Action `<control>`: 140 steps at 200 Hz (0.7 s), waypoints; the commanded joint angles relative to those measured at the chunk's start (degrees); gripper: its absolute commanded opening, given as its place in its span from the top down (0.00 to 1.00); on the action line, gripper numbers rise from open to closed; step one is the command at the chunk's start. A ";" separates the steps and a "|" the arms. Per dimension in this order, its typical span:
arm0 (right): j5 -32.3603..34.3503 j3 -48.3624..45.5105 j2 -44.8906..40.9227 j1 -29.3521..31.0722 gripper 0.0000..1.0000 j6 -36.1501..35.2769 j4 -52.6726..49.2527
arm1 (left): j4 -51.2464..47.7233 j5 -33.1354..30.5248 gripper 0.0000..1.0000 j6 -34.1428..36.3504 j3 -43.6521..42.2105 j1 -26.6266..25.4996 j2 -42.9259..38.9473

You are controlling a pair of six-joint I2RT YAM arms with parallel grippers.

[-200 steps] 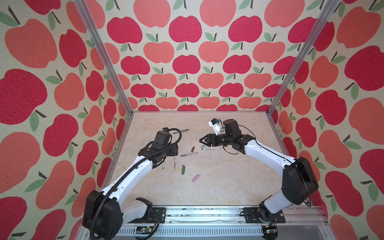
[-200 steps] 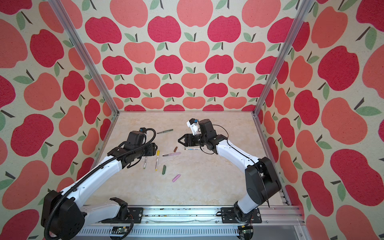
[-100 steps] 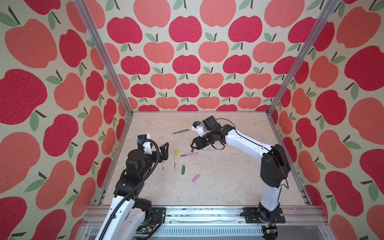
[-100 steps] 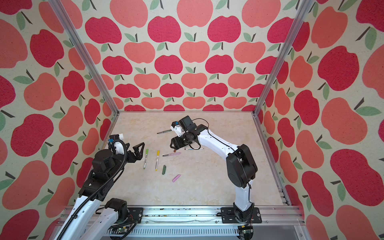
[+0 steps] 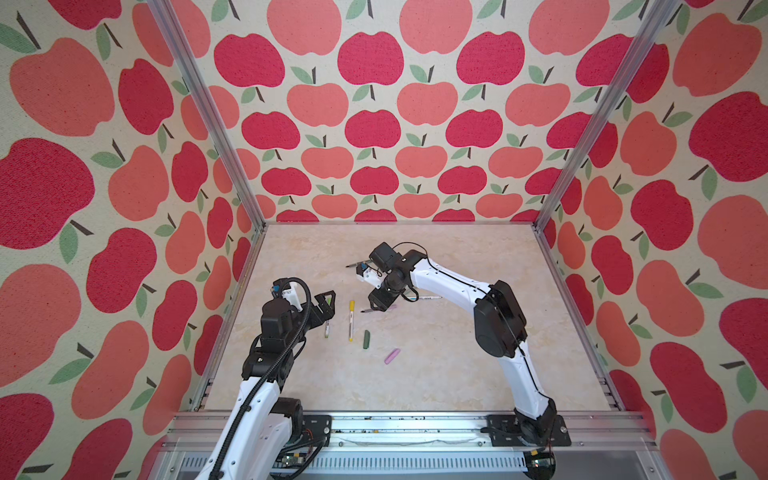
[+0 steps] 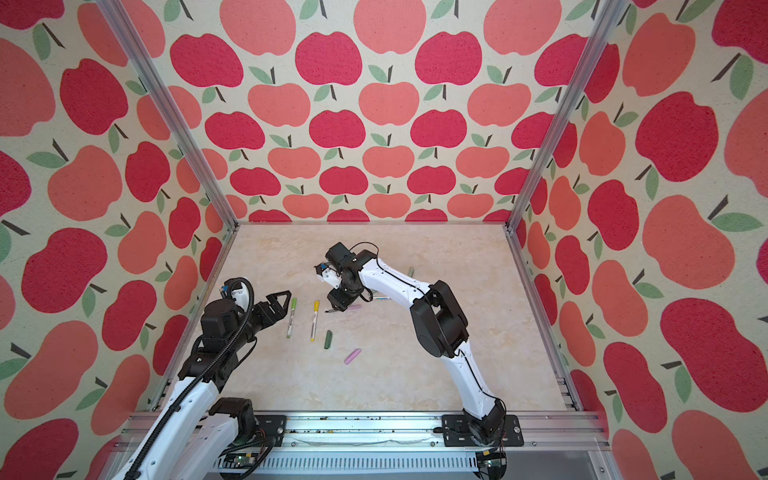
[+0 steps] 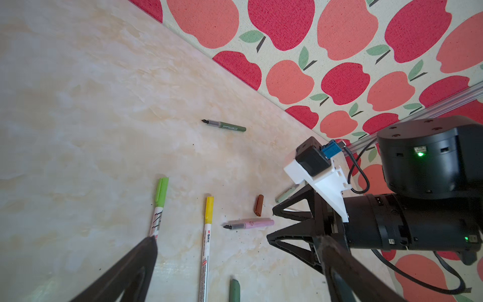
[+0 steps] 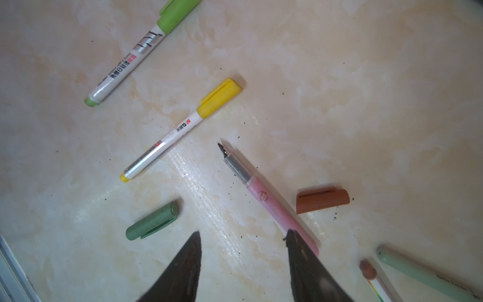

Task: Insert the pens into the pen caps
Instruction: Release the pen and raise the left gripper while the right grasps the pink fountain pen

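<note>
**Pens and caps, lying flat on table (image 5: 436, 374)**

- Pink pen (image 8: 266, 198): uncapped, nib bare, at mid-table. Its tail end is in view just past the tip of one finger of the right gripper (image 8: 243, 235).
- Brown cap (image 8: 322, 200): loose, just beside the pink pen, not touching it.
- Green cap (image 8: 153, 221): loose, near the yellow pen's tail.
- Yellow pen (image 5: 351, 320) and lime pen (image 6: 291, 318): both capped, side by side and roughly parallel, left of the pink pen in both top views.
- Pink cap (image 5: 392, 356): loose, nearer the front rail, apart from everything else.
- Green pen (image 7: 224, 125): uncapped, alone toward the back wall.
- White pen (image 5: 426, 297) and sage pen (image 8: 423, 274): under the right arm and partly hidden. Cannot tell whether either is capped.

**Grippers**

- Right gripper: low over the pink pen, fingers moderately apart with bare table between them, nothing clamped.
- Left gripper (image 6: 279, 306): raised at the left beside the lime pen, fingers spread wide, empty.
</note>
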 commanded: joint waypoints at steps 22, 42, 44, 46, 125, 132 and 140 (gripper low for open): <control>2.68 5.56 4.93 0.49 0.52 -4.36 -4.01 | 4.49 1.88 0.01 -1.98 -0.26 0.58 1.58; 3.56 6.96 6.98 0.57 0.55 -4.61 -4.30 | 4.67 1.79 0.01 -2.37 -0.75 0.73 1.54; 3.68 7.12 7.20 0.58 0.56 -4.66 -4.43 | 4.66 1.79 0.01 -2.33 -0.75 0.75 1.46; 3.73 7.29 7.39 0.59 0.57 -4.67 -4.55 | 4.59 1.79 0.01 -2.33 -0.82 0.75 1.37; 5.97 9.76 11.69 1.97 0.63 -5.60 -4.53 | 4.56 3.73 0.01 -2.75 -2.67 1.10 0.11; 5.98 9.73 11.86 2.03 0.64 -5.54 -4.73 | 4.73 3.81 0.01 -2.85 -2.84 1.15 0.03; 5.95 9.53 11.88 2.08 0.66 -5.43 -4.79 | 4.84 3.74 0.01 -2.92 -2.91 1.19 -0.06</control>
